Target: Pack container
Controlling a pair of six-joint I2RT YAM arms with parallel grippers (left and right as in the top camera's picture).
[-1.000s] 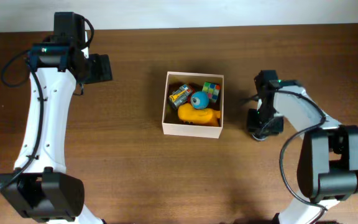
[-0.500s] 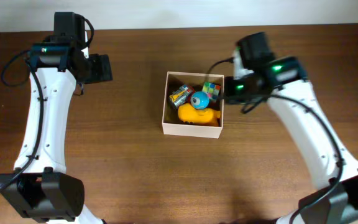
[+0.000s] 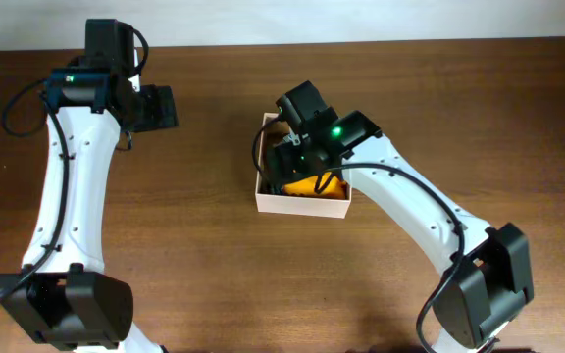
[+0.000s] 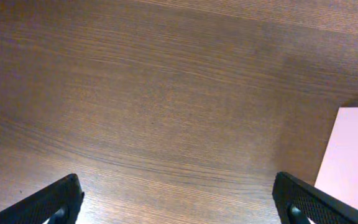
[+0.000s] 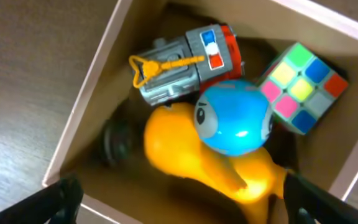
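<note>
The container [image 3: 302,205] is a square white-walled box at the table's middle. In the right wrist view its tan inside [image 5: 87,102] holds a grey-and-red toy [image 5: 185,62], a blue ball with an eye [image 5: 232,118], a colour cube [image 5: 300,84] and a yellow toy [image 5: 191,155]. A small dark thing [image 5: 114,143] shows blurred by the left wall. My right gripper [image 5: 185,208] hangs open just above the toys and holds nothing; in the overhead view the right gripper [image 3: 292,167] covers most of the box. My left gripper [image 3: 165,108] is open over bare wood, well left of the box.
Brown wooden table [image 3: 204,265] all round. In the left wrist view the open left gripper [image 4: 179,211] looks down on wood, and a pale pinkish surface [image 4: 353,155] enters at the right edge. A white strip [image 3: 361,20] runs along the table's far edge.
My right arm swung from the table right of the box to above it, and its jaws went from shut on a dark thing to open. The left arm stayed still.
</note>
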